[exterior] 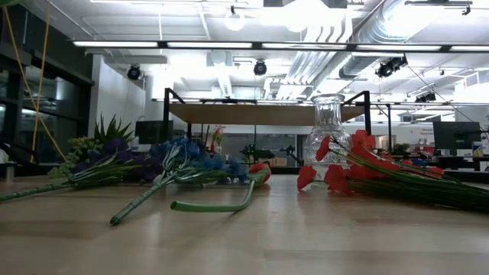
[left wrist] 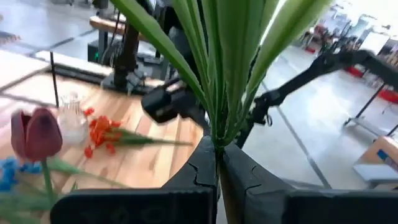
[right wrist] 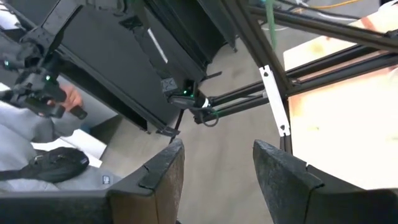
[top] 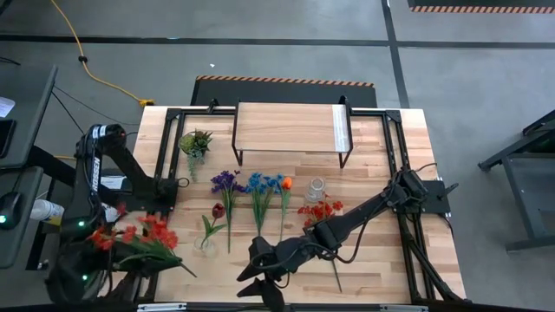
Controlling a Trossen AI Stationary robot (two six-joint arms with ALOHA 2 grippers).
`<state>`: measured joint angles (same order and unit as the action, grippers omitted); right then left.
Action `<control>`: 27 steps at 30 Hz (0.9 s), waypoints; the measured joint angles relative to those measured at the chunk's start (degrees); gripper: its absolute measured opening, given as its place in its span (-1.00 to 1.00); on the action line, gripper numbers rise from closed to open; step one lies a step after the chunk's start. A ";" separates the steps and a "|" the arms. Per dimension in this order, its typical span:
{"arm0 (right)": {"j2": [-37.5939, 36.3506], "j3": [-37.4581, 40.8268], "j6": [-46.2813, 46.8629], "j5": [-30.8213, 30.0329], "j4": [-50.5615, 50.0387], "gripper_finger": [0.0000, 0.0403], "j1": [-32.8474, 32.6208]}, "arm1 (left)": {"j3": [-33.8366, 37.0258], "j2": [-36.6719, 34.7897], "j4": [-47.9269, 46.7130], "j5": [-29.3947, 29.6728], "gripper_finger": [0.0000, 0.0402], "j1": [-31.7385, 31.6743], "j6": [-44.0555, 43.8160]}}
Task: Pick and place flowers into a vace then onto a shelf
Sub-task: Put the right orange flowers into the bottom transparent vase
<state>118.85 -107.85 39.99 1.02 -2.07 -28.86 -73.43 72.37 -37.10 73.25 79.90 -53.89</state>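
Note:
My left gripper [left wrist: 217, 155] is shut on a bunch of red flowers [top: 139, 236] with long green leaves [left wrist: 217, 68], held at the table's near left corner. My right gripper [right wrist: 217, 149] stands open and holds nothing above the table's near edge [top: 260, 286]. Purple [top: 227, 182], blue [top: 258, 184] and orange [top: 286, 184] flowers lie flat on the table, with a second red bunch [top: 319, 211] to their right. The clear glass vase [top: 316, 186] stands upright beside that bunch. The shelf [top: 290, 126] stands on its black legs at the far edge. My left gripper pinches the bunch's green stems [left wrist: 217, 134] between its two fingers, just where the leaves begin to fan out. The fingers come in about level, and the stems run across them. The bunch is lifted clear of the table.
A small green spiky plant [top: 195, 141] stands at the far left by the shelf. A dark red tulip [left wrist: 37, 134] stands in a small glass [top: 205, 245] near the front. A person holding a controller [right wrist: 46, 93] is beyond the table's near edge. Black frame rails [top: 395, 165] border the table.

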 joint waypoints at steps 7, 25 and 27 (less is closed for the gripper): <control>0.00 0.00 -0.02 -2.00 -0.28 -0.10 0.00 | -0.04 2.25 -15.27 -2.06 -0.82 -0.04 -15.23; 0.00 0.00 -0.11 -5.05 -0.50 -0.10 0.70 | -0.04 3.69 -44.34 -5.19 -0.82 -0.04 -37.90; 0.00 0.00 -0.11 -5.01 -0.50 -0.10 0.97 | -0.04 4.41 -46.17 -4.95 -0.82 -0.04 -39.38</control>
<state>118.85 -107.85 39.88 -3.99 -2.57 -27.89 -73.47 76.77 -83.28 68.29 79.85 -93.27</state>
